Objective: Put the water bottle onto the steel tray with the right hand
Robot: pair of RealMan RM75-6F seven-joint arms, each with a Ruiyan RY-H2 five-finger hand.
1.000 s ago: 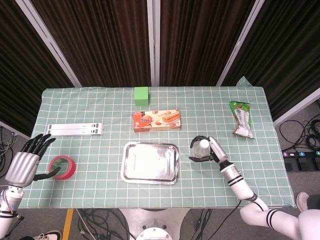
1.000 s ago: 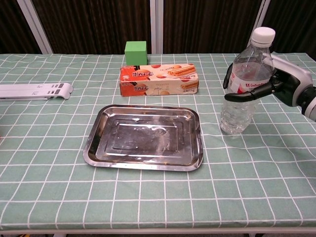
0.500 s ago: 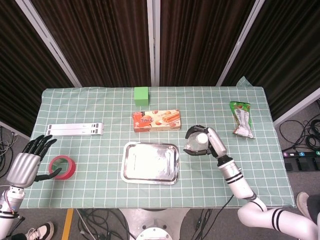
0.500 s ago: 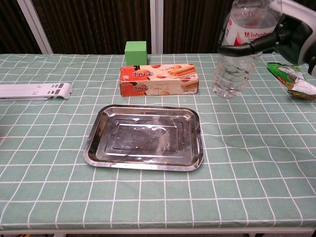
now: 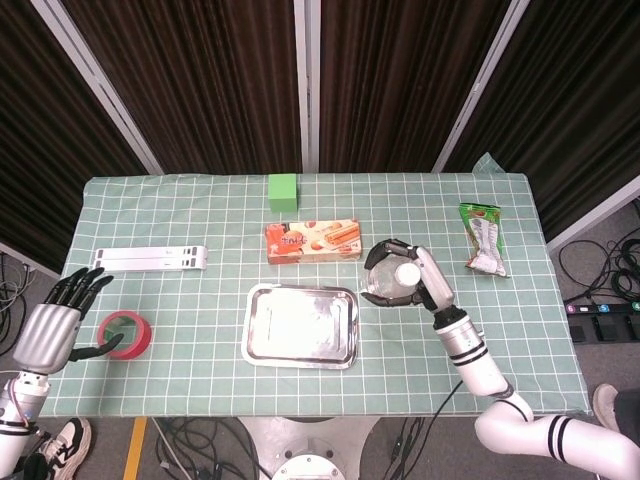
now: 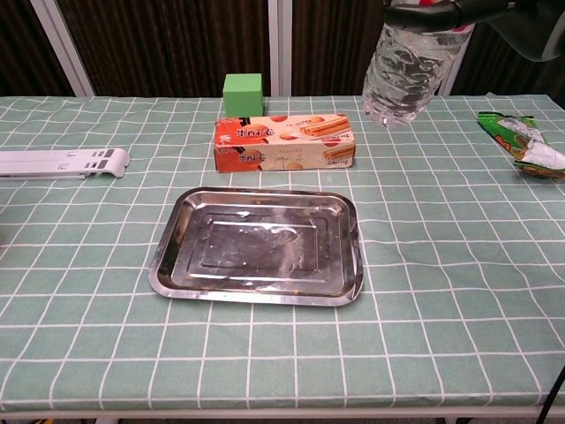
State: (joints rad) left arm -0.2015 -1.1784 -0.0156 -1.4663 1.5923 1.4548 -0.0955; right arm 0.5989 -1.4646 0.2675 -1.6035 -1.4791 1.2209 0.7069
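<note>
My right hand [image 5: 412, 277] grips the clear water bottle [image 5: 392, 283] and holds it in the air just right of the steel tray [image 5: 301, 325]. In the chest view only the bottle's lower half [image 6: 405, 75] shows at the top, well above the table, with the hand [image 6: 508, 11] cut off by the frame edge. The tray [image 6: 258, 246] lies bare at the table's middle. My left hand [image 5: 55, 325] rests at the left edge with fingers spread, holding nothing.
A red tape roll [image 5: 127, 334] lies by the left hand. An orange snack box [image 5: 312, 241] and a green block [image 5: 283, 190] sit behind the tray. A white flat strip [image 5: 150, 258] lies far left, and a green snack packet [image 5: 483, 238] far right.
The right hand has lifted the bottle off the table and carried it up and left toward the tray. The left hand has stayed put.
</note>
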